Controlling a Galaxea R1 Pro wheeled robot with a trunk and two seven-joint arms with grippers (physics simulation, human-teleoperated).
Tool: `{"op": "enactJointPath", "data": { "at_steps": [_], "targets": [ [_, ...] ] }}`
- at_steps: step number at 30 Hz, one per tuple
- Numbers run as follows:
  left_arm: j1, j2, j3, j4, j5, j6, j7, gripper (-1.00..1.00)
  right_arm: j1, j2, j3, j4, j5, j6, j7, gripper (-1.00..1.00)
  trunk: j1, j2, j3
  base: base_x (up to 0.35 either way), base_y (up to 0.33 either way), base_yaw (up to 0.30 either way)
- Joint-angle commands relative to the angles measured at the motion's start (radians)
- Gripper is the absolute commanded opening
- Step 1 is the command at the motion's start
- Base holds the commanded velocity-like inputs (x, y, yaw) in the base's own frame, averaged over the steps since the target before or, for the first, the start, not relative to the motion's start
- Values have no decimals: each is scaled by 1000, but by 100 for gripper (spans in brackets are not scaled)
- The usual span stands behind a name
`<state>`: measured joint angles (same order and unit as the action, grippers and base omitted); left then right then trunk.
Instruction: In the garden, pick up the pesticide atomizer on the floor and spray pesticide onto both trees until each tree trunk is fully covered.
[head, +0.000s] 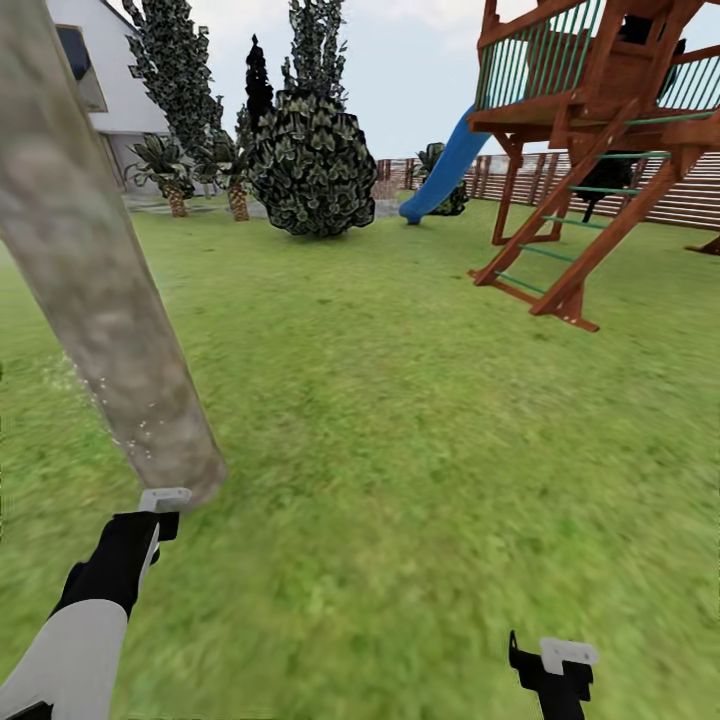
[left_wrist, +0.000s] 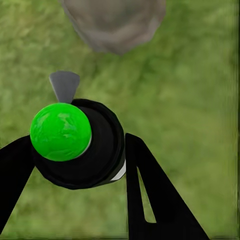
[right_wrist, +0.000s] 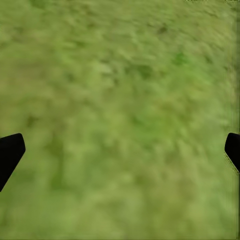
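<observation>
The left pincer (left_wrist: 75, 165) is clamped on the pesticide atomizer (left_wrist: 80, 150): in the left wrist view its two black fingers (left_wrist: 150, 195) press either side of the round black bottle, whose top (left_wrist: 61, 131) shows bright green here, with a grey nozzle tab (left_wrist: 65, 85) pointing toward the base of the tree trunk (left_wrist: 115, 22) just ahead over the grass. That grip and the green top cannot be made out in the head view, where the left pincer (head: 160, 512) appears as a black wrist ending in a small pale piece right at the foot of the tree trunk (head: 90, 260). The head view adds what the wrist camera misses: the trunk leans up and away to the upper left, mottled grey-brown, and a thin scatter of whitish specks of pesticide (head: 95, 390) hangs along its lower left edge.

The right pincer (right_wrist: 120, 150) is spread wide and holds nothing; the right wrist view shows its two black fingertips (right_wrist: 10, 152) at opposite edges with blurred lawn between. In the head view the right pincer (head: 555, 665) sits low, well apart from the trunk.

Farther out on the lawn (head: 400, 400) stand a round leafy bush (head: 312, 165), a wooden playhouse (head: 600, 120) with a blue slide (head: 445, 170), a slat fence (head: 690, 190) and a white house (head: 100, 90)
</observation>
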<state>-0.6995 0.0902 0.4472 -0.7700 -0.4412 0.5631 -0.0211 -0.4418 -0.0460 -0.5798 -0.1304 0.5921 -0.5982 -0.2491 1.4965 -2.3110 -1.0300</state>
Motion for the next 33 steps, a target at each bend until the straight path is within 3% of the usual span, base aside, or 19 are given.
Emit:
{"op": "enactJointPath", "data": {
  "at_steps": [1, 17, 20, 24, 26, 28, 29, 31, 33],
  "targets": [
    [0, 0, 0, 0, -1, 0, 0, -100, 0, 0, 0, 0, 0, 0, 0, 100, 0, 0, 0, 0, -275, 188],
    [0, 0, 1, 0, 5, -3, -5, -100, 0, 0, 0, -1, 0, 0, 0, 100, 0, 0, 0, 76, -244, 274],
    [0, 0, -2, 0, 4, -65, -14, -100, 0, 0, 0, -1, 0, 0, -1, 100, 0, 0, 0, 20, -16, 230],
    [-15, -2, -17, 0, 4, -77, -48, -100, 0, -1, 0, -2, 0, 0, 0, 100, 0, 0, 0, 2, -1, 31],
    [-28, 19, -29, -2, -2, -75, -113, -100, 0, -1, -1, -2, 0, 0, -1, 100, 0, 0, 0, 0, 0, 2],
    [-58, 103, -30, -3, 2, -73, -143, -100, 0, -2, -1, -2, 0, 0, -1, 100, 0, 0, 0, 0, 0, 0],
    [-63, 122, -31, -3, 2, -72, -146, -100, 0, -2, -2, -2, 0, 0, -1, 100, 0, 0, 0, 0, 0, 0],
    [-69, 115, -34, -9, 2, -71, -147, -100, 0, -2, -2, -3, 0, 0, -1, 100, 0, 0, 0, 0, 0, 0],
    [-110, 88, -46, -13, 3, -60, -148, -100, 0, -2, -2, -2, 0, 0, -1, 100, 0, 0, 0, 0, 0, 0]
  ]
}}
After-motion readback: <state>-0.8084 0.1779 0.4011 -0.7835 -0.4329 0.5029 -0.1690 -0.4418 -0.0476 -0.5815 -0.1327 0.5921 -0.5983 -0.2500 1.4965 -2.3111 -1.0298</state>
